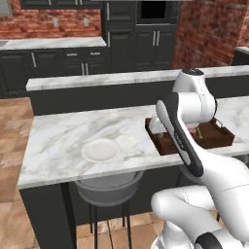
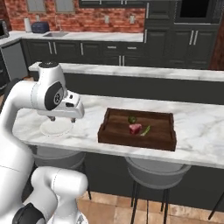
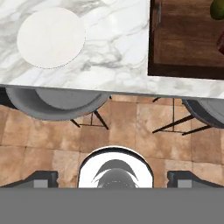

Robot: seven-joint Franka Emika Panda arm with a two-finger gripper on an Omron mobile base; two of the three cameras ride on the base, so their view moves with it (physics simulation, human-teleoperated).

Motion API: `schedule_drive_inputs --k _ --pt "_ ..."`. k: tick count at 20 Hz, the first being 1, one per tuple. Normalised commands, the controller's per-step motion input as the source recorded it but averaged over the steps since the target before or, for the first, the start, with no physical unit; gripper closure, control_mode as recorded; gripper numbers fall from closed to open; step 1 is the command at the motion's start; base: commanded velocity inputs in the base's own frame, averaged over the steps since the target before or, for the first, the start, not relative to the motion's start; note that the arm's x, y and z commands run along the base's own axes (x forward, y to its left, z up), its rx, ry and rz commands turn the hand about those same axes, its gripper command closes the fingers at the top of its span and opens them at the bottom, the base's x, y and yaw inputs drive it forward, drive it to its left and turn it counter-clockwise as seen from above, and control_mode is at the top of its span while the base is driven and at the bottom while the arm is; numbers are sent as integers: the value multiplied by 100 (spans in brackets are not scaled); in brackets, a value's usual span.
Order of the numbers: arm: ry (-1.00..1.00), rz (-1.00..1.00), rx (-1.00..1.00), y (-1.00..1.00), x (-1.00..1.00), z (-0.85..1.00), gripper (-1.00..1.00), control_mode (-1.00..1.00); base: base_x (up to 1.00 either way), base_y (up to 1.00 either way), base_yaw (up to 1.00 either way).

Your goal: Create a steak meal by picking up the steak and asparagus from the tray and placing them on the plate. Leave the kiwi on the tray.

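The dark wooden tray point(image 2: 164, 131) sits on the marble counter. In it lie the kiwi point(image 2: 131, 119), the red-pink steak point(image 2: 135, 128) and, just right of the steak, the thin green asparagus point(image 2: 145, 130). The white plate point(image 2: 49, 128) lies left of the tray, partly behind my hand. My gripper point(image 2: 62, 119) hovers short of the counter's front edge, between plate and tray, open and holding nothing. In the hand view its fingertips point(image 3: 41, 179) stand wide apart, with the plate point(image 3: 51, 37) at upper left and the tray point(image 3: 183, 48) at upper right. The kiwi point(image 3: 217, 8) and steak point(image 3: 221, 43) are cut by the right edge.
Grey stools point(image 3: 52, 103) point(image 2: 155, 168) stand under the counter's front edge over a tiled floor. A second marble counter point(image 2: 131, 70) runs behind, with dark cabinets and a brick wall beyond. My own arm covers part of the tray point(image 1: 216, 138) in the left base view.
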Motion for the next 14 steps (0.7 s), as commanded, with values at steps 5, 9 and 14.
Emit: schedule_drive_inputs --k 5,9,14 --pt "0 0 0 0 0 0 -100 100 51 28 -8" --pt "0 0 0 0 0 0 -100 100 10 28 -5" --pt "0 0 0 3 0 -4 -100 -100 0 5 -1"
